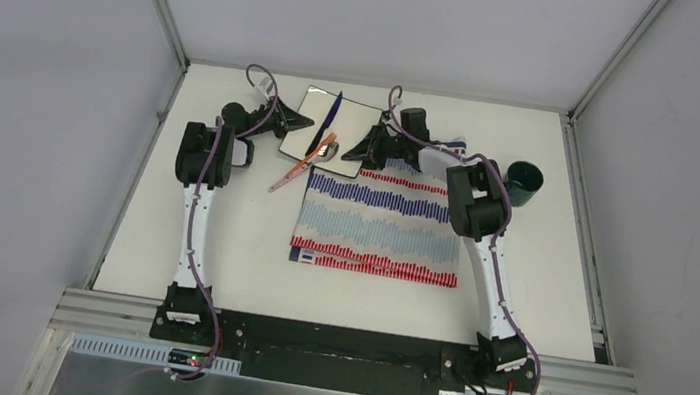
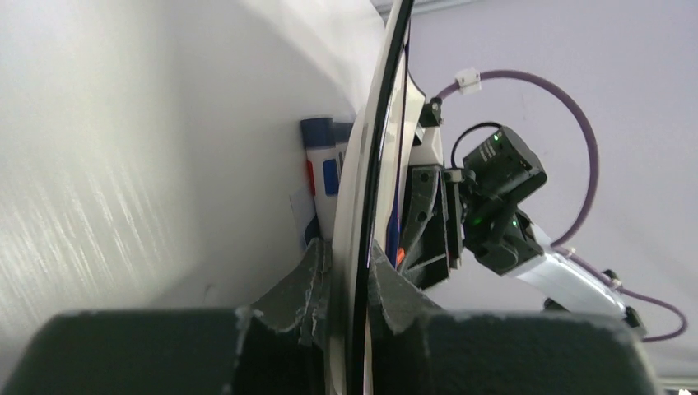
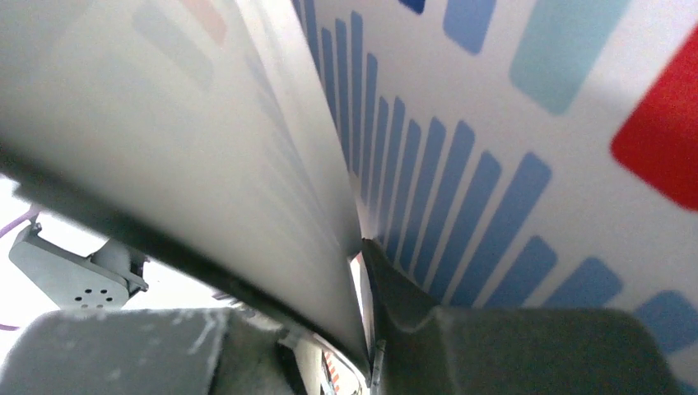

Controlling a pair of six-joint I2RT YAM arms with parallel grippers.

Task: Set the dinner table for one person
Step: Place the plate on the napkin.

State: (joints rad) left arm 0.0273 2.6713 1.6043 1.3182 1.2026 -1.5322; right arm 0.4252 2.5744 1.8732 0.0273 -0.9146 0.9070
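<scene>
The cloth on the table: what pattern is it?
The cloth has rows of red and blue bars on white; top view.

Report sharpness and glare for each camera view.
Top external: sharp, evenly lit, plate glossy with reflections. Left wrist: left tool soft up close, plate rim crisp. Right wrist: cloth stripes soft, plate surface a hazy blur.

The dinner table [image 1: 239,244] lies flat, matte white and rectangular.
</scene>
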